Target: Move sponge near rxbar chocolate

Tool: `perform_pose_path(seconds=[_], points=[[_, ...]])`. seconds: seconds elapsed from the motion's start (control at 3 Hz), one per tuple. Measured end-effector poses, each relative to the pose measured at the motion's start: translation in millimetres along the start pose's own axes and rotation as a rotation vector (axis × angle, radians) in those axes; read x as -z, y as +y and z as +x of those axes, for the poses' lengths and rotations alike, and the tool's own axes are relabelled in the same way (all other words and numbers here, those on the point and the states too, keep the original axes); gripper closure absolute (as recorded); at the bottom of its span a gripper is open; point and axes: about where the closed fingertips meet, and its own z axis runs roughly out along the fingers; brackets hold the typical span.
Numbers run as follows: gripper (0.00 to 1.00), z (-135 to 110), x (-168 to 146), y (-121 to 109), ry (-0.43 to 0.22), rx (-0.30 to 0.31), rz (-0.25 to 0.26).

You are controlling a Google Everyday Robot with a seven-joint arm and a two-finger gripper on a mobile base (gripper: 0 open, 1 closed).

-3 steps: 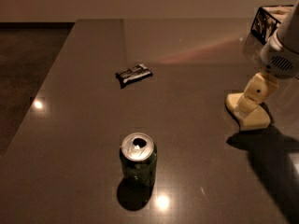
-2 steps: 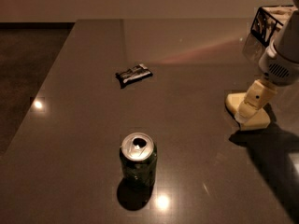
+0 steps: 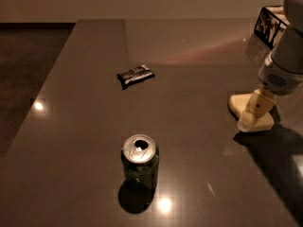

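Note:
The sponge [image 3: 236,102], a pale yellow block, lies flat on the dark table [image 3: 199,174] at the right. My cream-coloured gripper [image 3: 249,118] comes down from the right and is right over the sponge, hiding its middle. The rxbar chocolate [image 3: 136,75], a small flat bar in a dark shiny wrapper, lies at the centre back, far to the left of the sponge.
A green drink can [image 3: 139,162] with an open top stands upright at the front centre. A boxy dark item [image 3: 269,25] sits at the back right behind my arm. The table's left edge [image 3: 52,84] drops to the dark floor.
My gripper has come down closer onto the sponge. The sponge, the bar and the can have not moved.

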Motion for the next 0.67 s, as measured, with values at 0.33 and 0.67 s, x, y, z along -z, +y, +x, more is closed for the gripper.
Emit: perform_pose_path(seconds=[0.33,0.67], points=[[0.18,4.3,-12.9,3.4,0.026,-0.002,-0.012],[0.42,4.0,-18.4,10.2,0.036,0.015,-0.028]])
